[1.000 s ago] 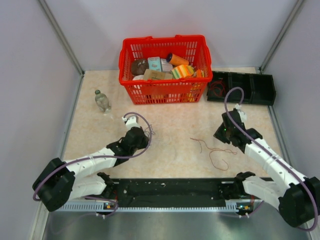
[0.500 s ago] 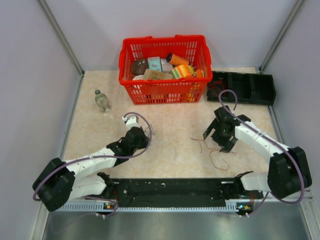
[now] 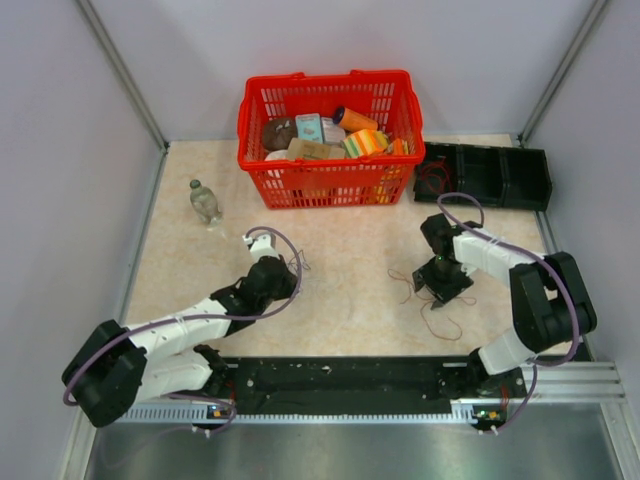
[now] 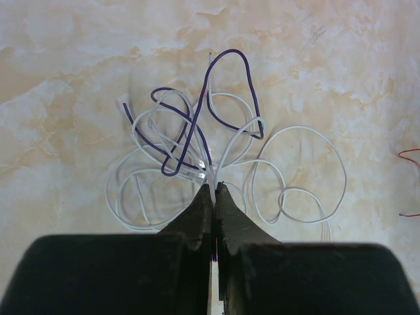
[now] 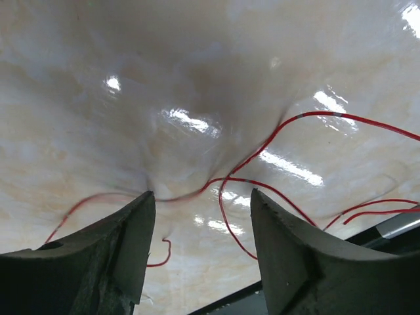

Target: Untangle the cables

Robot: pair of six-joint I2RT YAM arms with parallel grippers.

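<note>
A tangle of thin white cable point(image 4: 298, 127) and purple cable point(image 4: 231, 51) lies looped on the marble-patterned table. My left gripper point(image 4: 214, 187) is shut on strands at the near side of that tangle; in the top view it sits at the table's left centre point(image 3: 290, 268). A separate thin red cable point(image 3: 436, 322) lies to the right. My right gripper point(image 5: 202, 193) hangs low over it, open, with the red cable point(image 5: 282, 128) running between and beyond the jaws. From above the right gripper point(image 3: 432, 282) covers part of the red cable.
A red basket point(image 3: 325, 185) full of groceries stands at the back centre. A black tray point(image 3: 500, 175) lies at the back right and a small bottle point(image 3: 205, 202) at the left. A black rail point(image 3: 340, 380) runs along the near edge.
My right arm has swung in from the right and come down over the red cable; its gripper went from shut to open. The left arm has stayed put, still shut.
</note>
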